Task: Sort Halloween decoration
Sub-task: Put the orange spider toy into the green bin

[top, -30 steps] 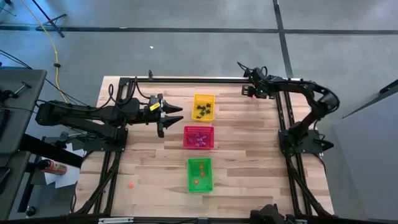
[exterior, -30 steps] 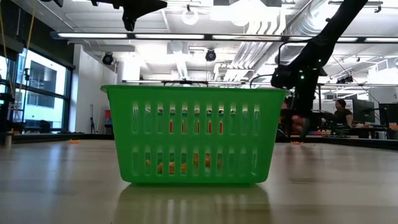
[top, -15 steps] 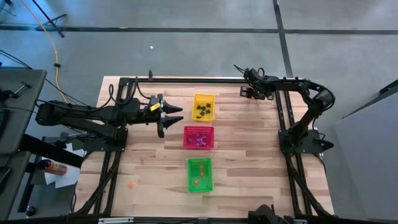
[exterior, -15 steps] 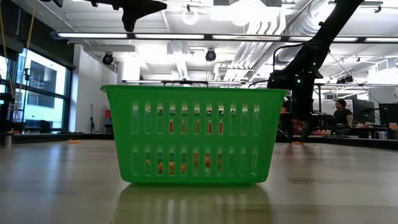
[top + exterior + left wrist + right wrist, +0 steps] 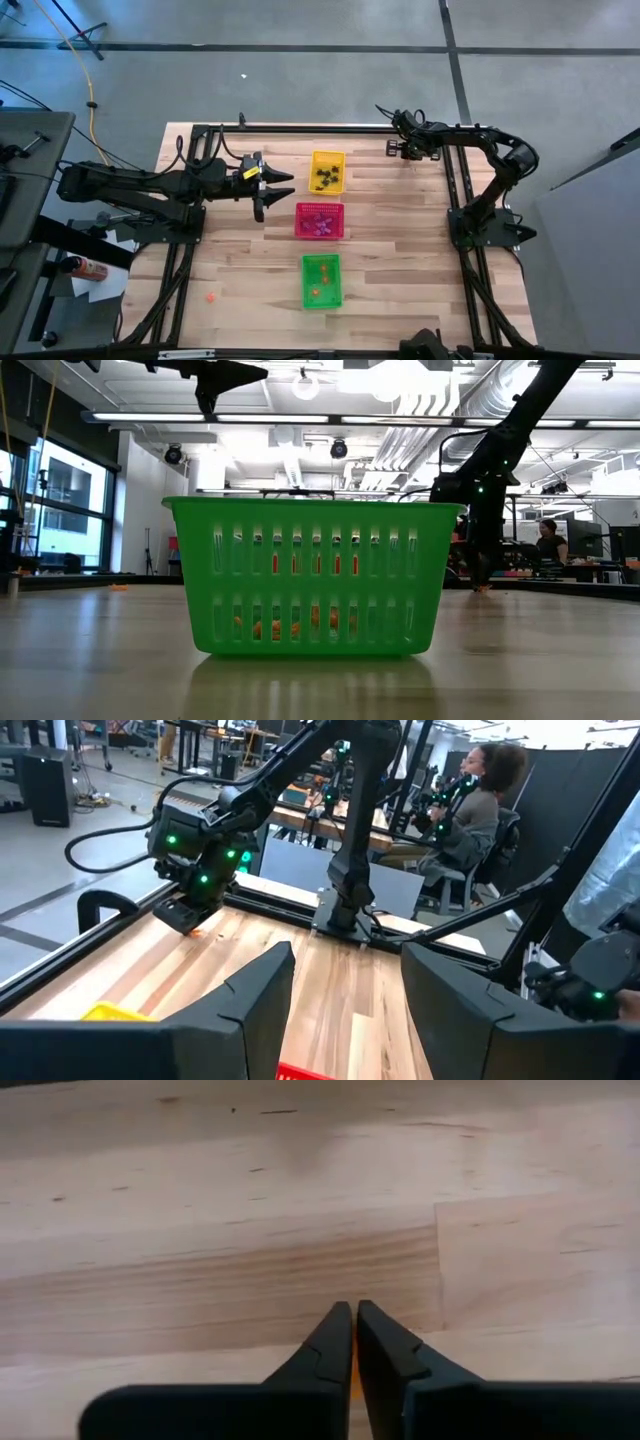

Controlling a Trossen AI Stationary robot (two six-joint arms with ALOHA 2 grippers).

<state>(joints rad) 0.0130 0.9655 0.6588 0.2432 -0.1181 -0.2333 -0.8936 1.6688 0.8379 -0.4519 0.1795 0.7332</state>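
The right hand (image 5: 404,150) has just closed: a second ago its fingers stood well apart above the far right of the tabletop (image 5: 400,250), and now, in the right wrist view, the two fingertips (image 5: 335,1342) meet almost flush, low against the wood. A sliver of orange shows in the slit between them, so the hand has probably pinched an orange trinket, though too little is visible to be sure. In the left wrist view an orange spot (image 5: 197,931) lies on the wood right under that hand. If the grip holds, the next step would be to carry the piece to the green basket (image 5: 321,281), where other orange pieces already lie.

Pose: the right arm reaches from its base at the right edge toward the far side, elbow bent, wrist tipped down so the hand touches or nearly touches the tabletop. The left hand (image 5: 272,187) waits just left of the yellow basket (image 5: 327,171), raised, fingers spread, holding nothing.

Decorations: black ones in the yellow basket, purple-pink in the red basket (image 5: 319,220), orange in the green; one orange stray (image 5: 211,296) lies near the left front, well apart from the baskets.
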